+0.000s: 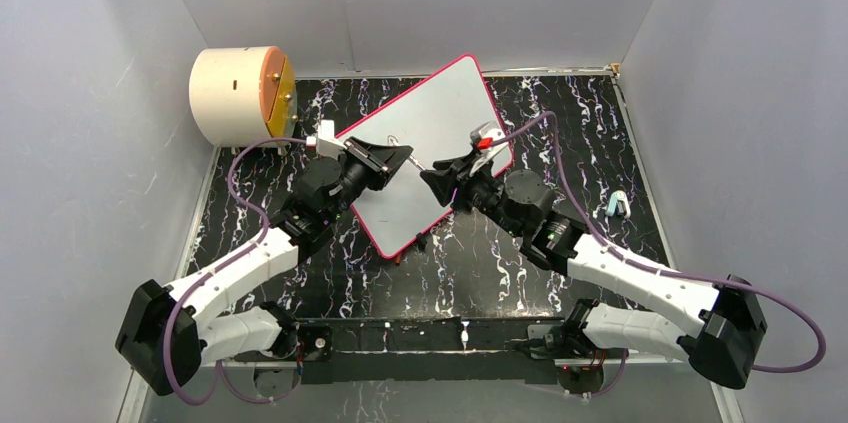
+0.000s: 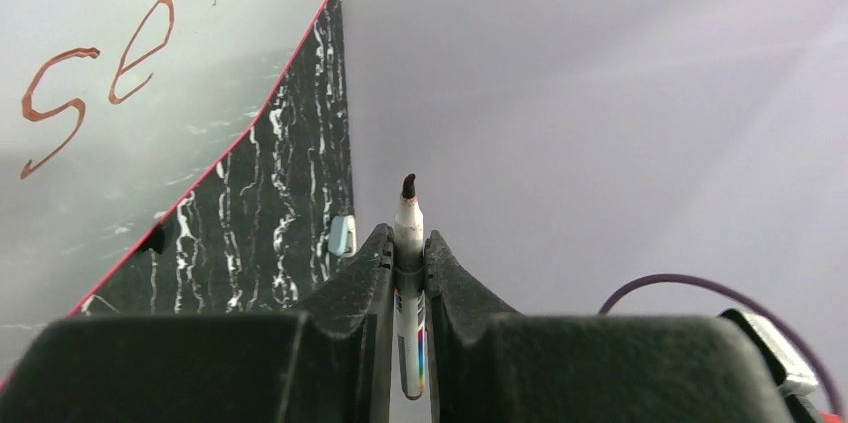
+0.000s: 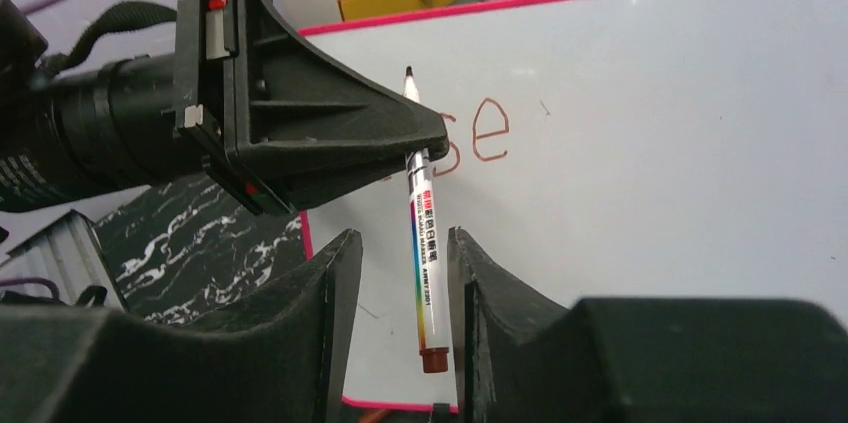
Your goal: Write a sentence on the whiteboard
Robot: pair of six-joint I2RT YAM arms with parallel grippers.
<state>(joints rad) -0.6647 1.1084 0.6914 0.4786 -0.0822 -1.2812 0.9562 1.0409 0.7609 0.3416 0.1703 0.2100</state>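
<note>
The marker [image 3: 423, 243] is clamped by the left end effector [image 3: 430, 148]. The right end effector [image 3: 402, 240] stands slack around its barrel, jaws apart. The whiteboard [image 1: 440, 103] lies toward the far edge of the surface [image 1: 500, 263]. Of the sentence [image 3: 490, 131], only "se" is readable; the rest is not written yet.

I see a black surface [image 1: 480, 263] with white marble veining, walled in by grey panels. The whiteboard [image 1: 440, 103] stands on it around centre, turned so one corner points to 7 o'clock and another to 1; whether it lies flat or tilts I can't tell. There's a small black foot [image 1: 422, 241] at its near edge. A cream cylinder [image 1: 235, 95] with an orange face sits in the 10 o'clock corner. A small pale blue piece [image 1: 617, 205] lies at 3 o'clock, well apart from the board. A black rail [image 1: 430, 338] runs along the 6 o'clock edge.
</note>
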